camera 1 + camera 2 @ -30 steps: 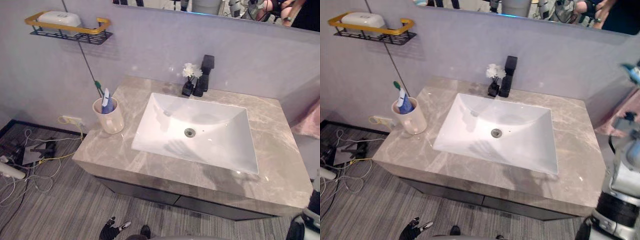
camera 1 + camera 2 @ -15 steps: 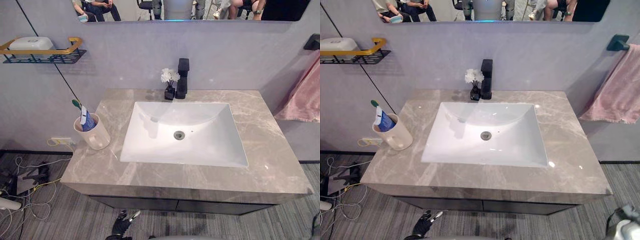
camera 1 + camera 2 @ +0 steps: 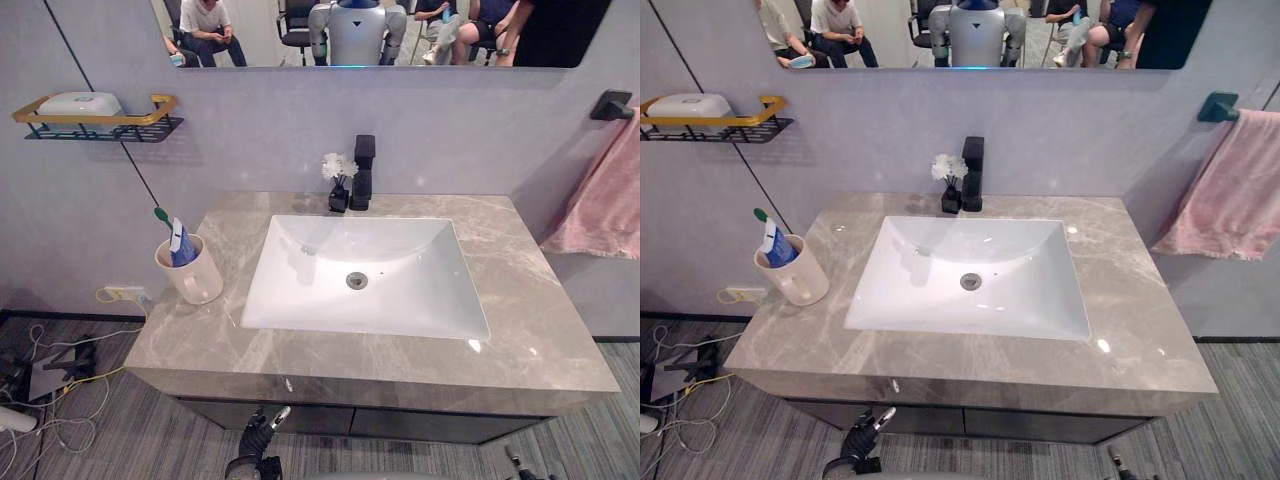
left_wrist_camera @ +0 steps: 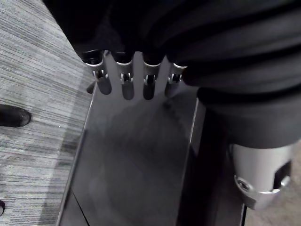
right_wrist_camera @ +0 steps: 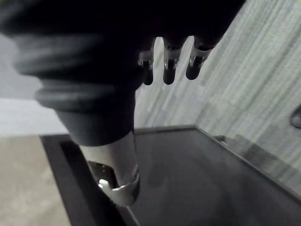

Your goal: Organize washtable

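on the counter (image 3: 560, 330) the cup (image 3: 190, 275) holds toothbrush and paste, soap's racked, looks tidy already. both hands (image 4: 136, 80) (image 5: 171, 61) hang loose-fingered, holding nothing.

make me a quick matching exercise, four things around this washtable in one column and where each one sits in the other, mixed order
Things:
1. cup
2. pink towel
3. white flowers
4. soap box

Places:
A. wall rack with the yellow rail
B. counter, left of the basin
C. beside the black tap, behind the basin
D. hanging from a wall hook to the right

Pairs: 1-B, 2-D, 3-C, 4-A
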